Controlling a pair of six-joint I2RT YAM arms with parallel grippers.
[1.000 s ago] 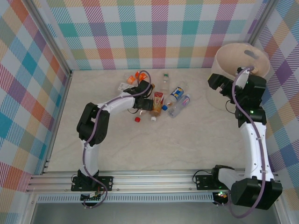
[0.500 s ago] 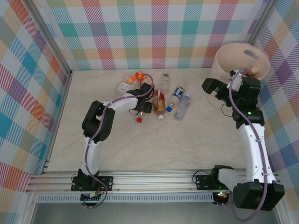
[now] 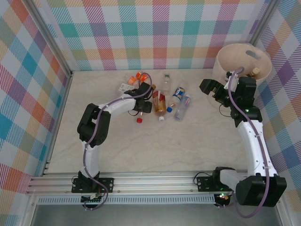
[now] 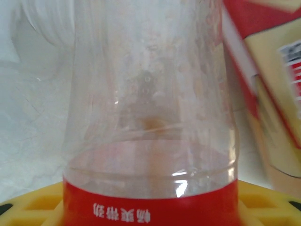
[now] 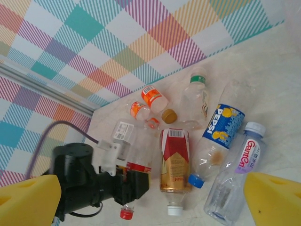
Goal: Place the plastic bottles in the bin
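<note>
Item: red-label bottle (image 4: 150, 141), clear, prob. light, thin-walled, slick; take mid-body. L gripper (image 4: 150, 212) was closed round it; R gripper (image 3: 209, 88) wide, empty.

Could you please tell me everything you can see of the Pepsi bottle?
The Pepsi bottle is clear plastic, with a blue label showing yellow fruit slices and a blue cap. It looks nearly empty, a brownish smear inside. It lies on its side on the table, cap toward the near edge, between a red-and-gold bottle and a purple-lettered bottle close beside it.
</note>
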